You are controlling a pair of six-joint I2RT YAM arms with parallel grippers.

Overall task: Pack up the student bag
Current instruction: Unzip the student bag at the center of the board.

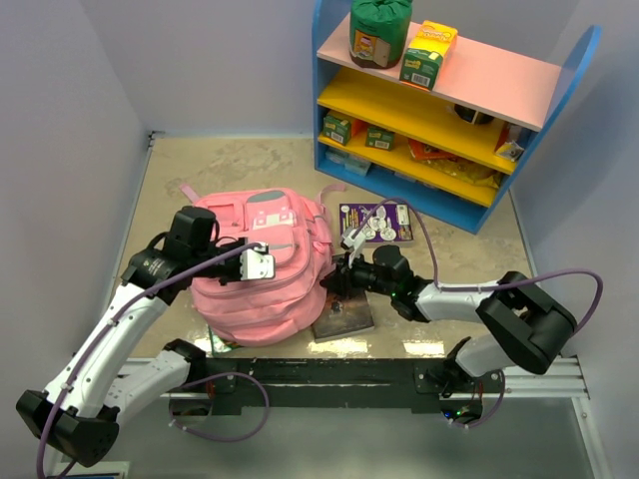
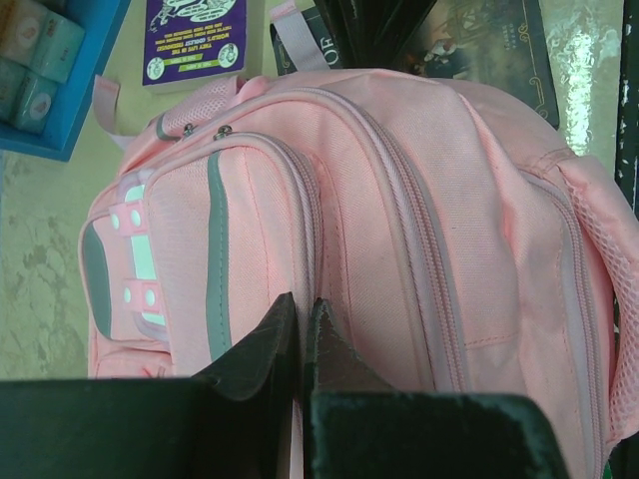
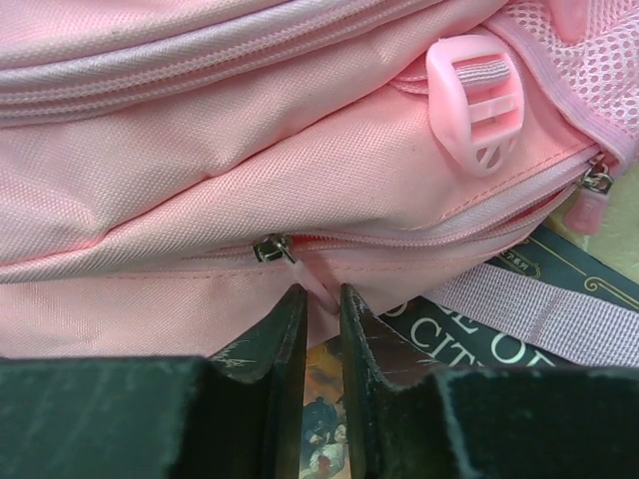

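The tabletop (image 1: 200, 170) carried the student bag (image 1: 250, 299), which lay directly below the left gripper (image 2: 305, 307), whose jaws stood together on a pinch of the bag's fabric. The right gripper (image 3: 319, 299), at the bag's side with a book (image 3: 499, 344) just beneath it, was clamped on a pink zipper pull (image 3: 305, 274).

Light: bright, even, overhead.
Shadows: soft, under the student bag (image 1: 260, 279).
Glare: pale patches along the table (image 1: 200, 170) near edge.
Focus: fabric crisp; right pincer (image 3: 318, 295) fingers (image 3: 270, 349) dark, soft.
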